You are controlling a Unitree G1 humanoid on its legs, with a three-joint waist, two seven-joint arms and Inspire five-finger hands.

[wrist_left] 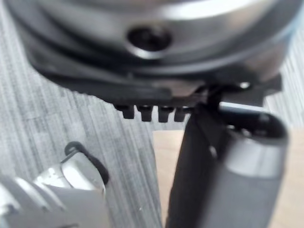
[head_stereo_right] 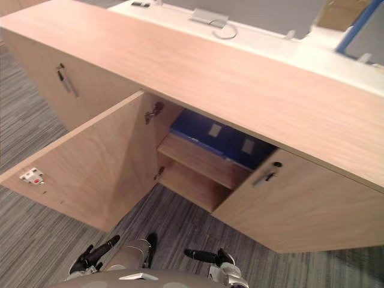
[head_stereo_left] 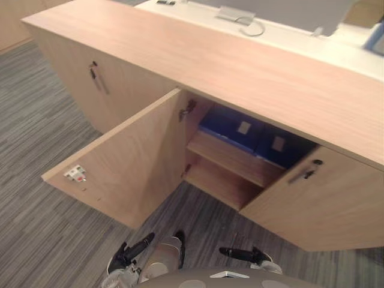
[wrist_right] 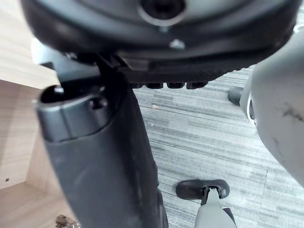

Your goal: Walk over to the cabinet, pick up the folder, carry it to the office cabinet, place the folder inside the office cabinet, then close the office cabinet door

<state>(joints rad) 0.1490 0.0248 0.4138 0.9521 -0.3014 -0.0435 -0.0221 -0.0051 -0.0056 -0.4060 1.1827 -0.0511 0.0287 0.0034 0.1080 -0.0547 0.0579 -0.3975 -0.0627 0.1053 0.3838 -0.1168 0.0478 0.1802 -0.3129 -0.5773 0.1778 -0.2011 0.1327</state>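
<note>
Boxy cabinet [head_stereo_left: 252, 72] of light wood grain on striped grey carpet [head_stereo_left: 36, 120]; its flat door [head_stereo_left: 126, 162] stands open toward 9 o'clock. Two blue slab-shaped folders [head_stereo_left: 231, 127] with pale square labels lie side by side on the upper shelf [head_stereo_left: 231, 159]. Left hand [head_stereo_left: 127, 254] and right hand [head_stereo_left: 252, 255], at 6 o'clock, have straight fingers and clasp nothing. The folders lie well apart from both, toward 12 o'clock.

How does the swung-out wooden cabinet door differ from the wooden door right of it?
The swung-out light wood door stands open; the light wood door right of it is shut. The open one shows its inner face with a small white catch; the shut one shows its outer face with a dark handle. Both are the same pale wood.
</note>
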